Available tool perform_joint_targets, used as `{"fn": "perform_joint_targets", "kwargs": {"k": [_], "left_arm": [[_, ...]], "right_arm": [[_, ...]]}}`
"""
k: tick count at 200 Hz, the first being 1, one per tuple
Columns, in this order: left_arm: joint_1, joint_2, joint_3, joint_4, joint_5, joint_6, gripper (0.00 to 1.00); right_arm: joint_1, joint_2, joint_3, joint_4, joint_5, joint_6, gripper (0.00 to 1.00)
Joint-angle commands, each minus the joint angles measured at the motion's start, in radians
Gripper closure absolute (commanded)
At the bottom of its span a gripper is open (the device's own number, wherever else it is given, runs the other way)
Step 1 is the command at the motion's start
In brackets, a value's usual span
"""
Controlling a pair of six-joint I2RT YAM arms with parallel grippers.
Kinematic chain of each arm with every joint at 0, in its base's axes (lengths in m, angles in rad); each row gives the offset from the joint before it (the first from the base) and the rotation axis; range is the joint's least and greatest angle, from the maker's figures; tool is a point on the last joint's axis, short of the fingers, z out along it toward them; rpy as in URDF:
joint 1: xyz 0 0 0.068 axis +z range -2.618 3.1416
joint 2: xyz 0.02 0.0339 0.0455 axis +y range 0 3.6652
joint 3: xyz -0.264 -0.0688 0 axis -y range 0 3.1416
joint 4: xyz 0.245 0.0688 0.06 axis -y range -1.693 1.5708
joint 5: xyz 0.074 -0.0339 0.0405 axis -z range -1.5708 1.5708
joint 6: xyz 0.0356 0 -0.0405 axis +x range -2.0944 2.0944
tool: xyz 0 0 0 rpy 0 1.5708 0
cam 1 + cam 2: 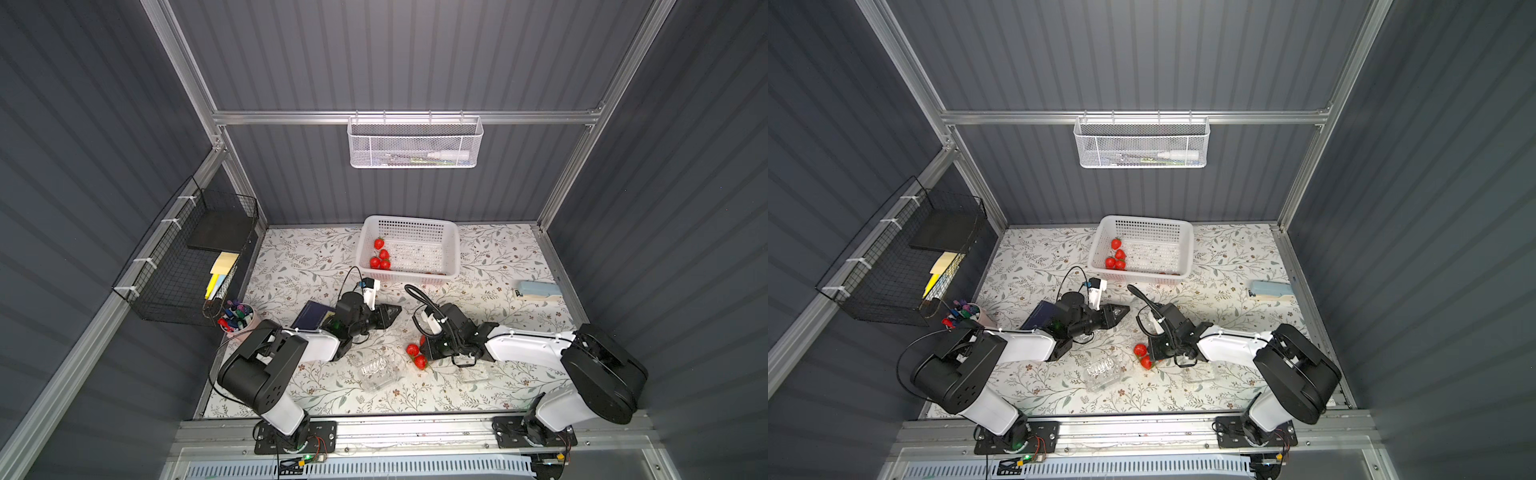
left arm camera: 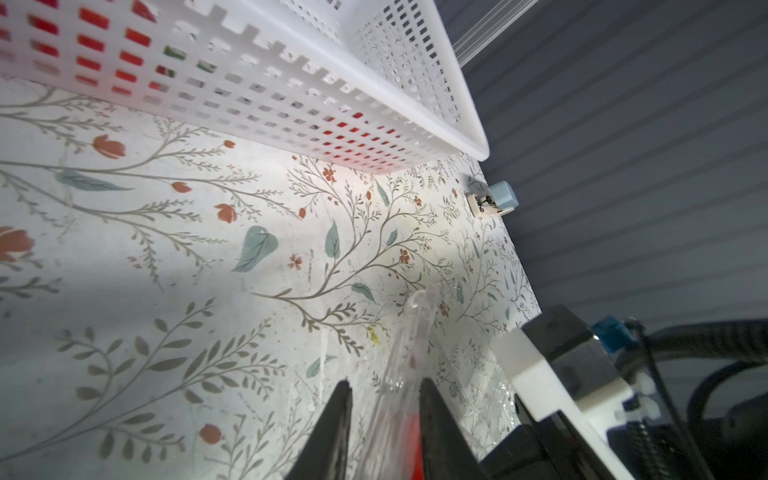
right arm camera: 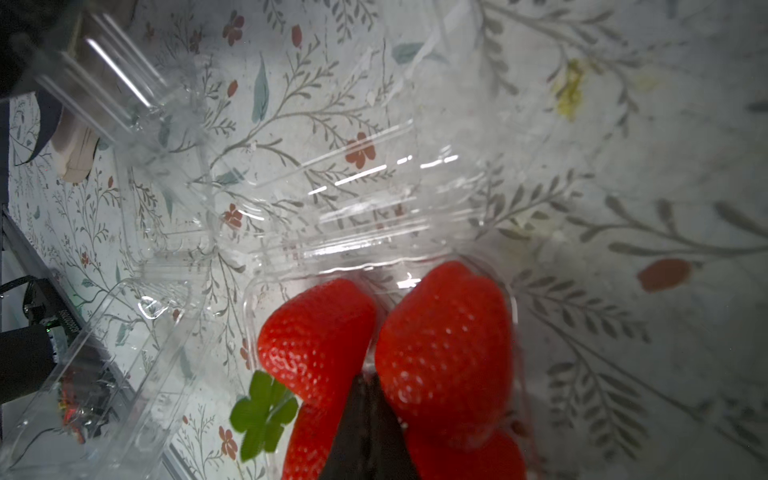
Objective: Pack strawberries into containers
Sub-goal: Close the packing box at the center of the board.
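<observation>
R gripper [image 3: 365, 384] (tips together) btwn strawberries [image 3: 440, 332]; L gripper [image 2: 384, 384] ajar astride container [image 2: 409, 328].

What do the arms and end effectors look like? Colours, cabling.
Both arms, left arm and right arm: white link shells, black joint housings, black base plates. Black cables loop at each wrist, beside white camera mounts. Fingers on the left end effector and right end effector: slim, black, tapered.

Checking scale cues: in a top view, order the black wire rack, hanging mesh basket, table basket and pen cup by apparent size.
1. black wire rack
2. hanging mesh basket and table basket, about alike; unranked
3. pen cup
</observation>
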Motion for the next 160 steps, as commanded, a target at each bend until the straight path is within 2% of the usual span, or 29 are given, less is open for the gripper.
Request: {"fn": "perform_joint_targets", "kwargs": {"k": [1, 45, 94, 160], "left_arm": [[-0.005, -0.051, 0.014, -0.025, 0.014, -0.003, 0.67], [-0.008, -0.099, -0.002, -0.007, 0.039, -0.038, 0.64], [-0.028, -0.1, -0.034, 0.111, 0.103, -0.136, 0.63], [-0.096, -0.074, -0.069, 0.228, 0.129, -0.249, 0.65]], "right_arm": [[0.002, 0.027, 0.04, -0.031, 0.031, 0.006, 1.0], [0.002, 0.067, 0.043, -0.006, 0.021, 0.004, 1.0], [0.001, 0.042, 0.029, 0.008, 0.032, 0.004, 1.0], [-0.007, 0.012, 0.014, 0.033, 0.031, 0.013, 1.0]]}}
